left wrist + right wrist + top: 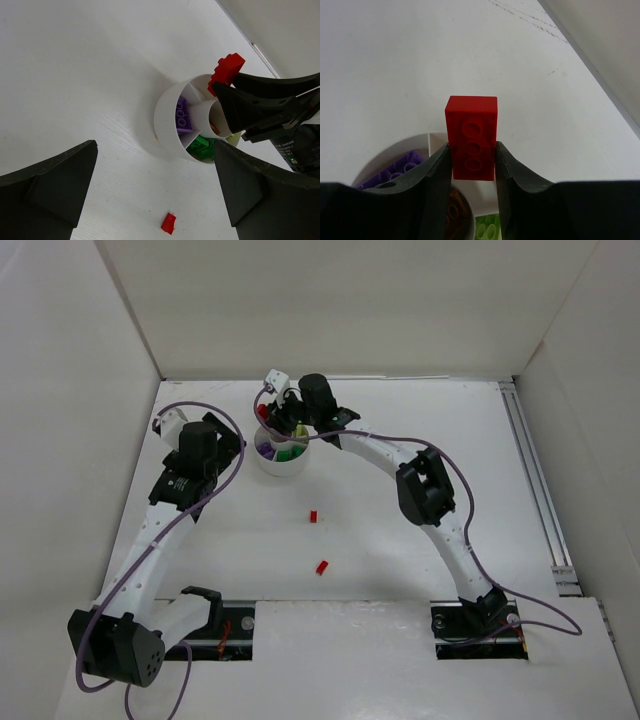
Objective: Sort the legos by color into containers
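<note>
The left gripper (155, 144) is held spread, clear of the tub (165, 117). Over its rim a red brick (471, 127) is pinched upright in the right gripper (471, 150), likely lined up for its wedge. Two loose reds (313, 515) are left on the table.

The bench (250, 550) was a plain white board with a faint grain. It was lit evenly from above, so the shadows lay soft and short. Bare matte white panels closed it in on three sides: a back wall (350, 300), a left wall (60, 440) and a right wall (600, 390). A pale metal rail (540, 490) ran front to back along the bench's right edge. A raised white panel (340, 660) lay across the near edge. Faint scuff marks (520, 15) showed close to where the bench met a wall.
</note>
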Controlling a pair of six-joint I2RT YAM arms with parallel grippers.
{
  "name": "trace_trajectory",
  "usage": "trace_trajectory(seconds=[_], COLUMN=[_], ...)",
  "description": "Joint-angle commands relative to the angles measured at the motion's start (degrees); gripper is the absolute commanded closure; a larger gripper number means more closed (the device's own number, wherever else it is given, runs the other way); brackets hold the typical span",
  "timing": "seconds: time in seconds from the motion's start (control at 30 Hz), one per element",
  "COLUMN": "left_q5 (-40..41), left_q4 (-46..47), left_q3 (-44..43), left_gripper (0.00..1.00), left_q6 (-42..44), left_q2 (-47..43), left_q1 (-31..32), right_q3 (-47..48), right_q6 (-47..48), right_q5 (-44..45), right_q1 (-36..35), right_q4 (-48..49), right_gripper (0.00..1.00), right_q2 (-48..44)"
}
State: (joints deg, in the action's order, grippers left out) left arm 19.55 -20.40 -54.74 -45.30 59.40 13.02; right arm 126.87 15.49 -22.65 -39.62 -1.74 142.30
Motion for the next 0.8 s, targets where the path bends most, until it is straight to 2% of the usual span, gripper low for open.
trace_trajectory(seconds=[0.0,0.17,0.33,0.67,0.77], left_q5=[0.6,0.6,0.1,-0.6,-3.5], left_q4=[1.3,1.9,1.9,1.9,2.4], left_q3=[0.5,0.5,0.5,0.5,0.0], left_gripper=[0.0,0.0,0.0,0.0,0.0], left_q6=[0.3,0.3,0.3,0.9,2.7], left_q2=[-0.3,-0.3,0.2,0.2,0.2], left_q1=[-0.3,-0.3,-0.3,-0.3,-0.3], right_q3=[-0.4,-0.9,-0.9,-1.4,-4.7], right_q6=[0.9,0.9,1.4,1.9,1.9], right_q5=[-0.9,-0.9,-2.0,-3.5,0.0], right_q1=[0.0,0.0,0.0,0.0,0.0], right_q4=[1.4,1.4,1.4,1.4,1.4], right_gripper=[0.63,0.53,0.48,0.45,0.33], right_q2=[-4.9,-5.5,-6.7,-10.6,-15.6])
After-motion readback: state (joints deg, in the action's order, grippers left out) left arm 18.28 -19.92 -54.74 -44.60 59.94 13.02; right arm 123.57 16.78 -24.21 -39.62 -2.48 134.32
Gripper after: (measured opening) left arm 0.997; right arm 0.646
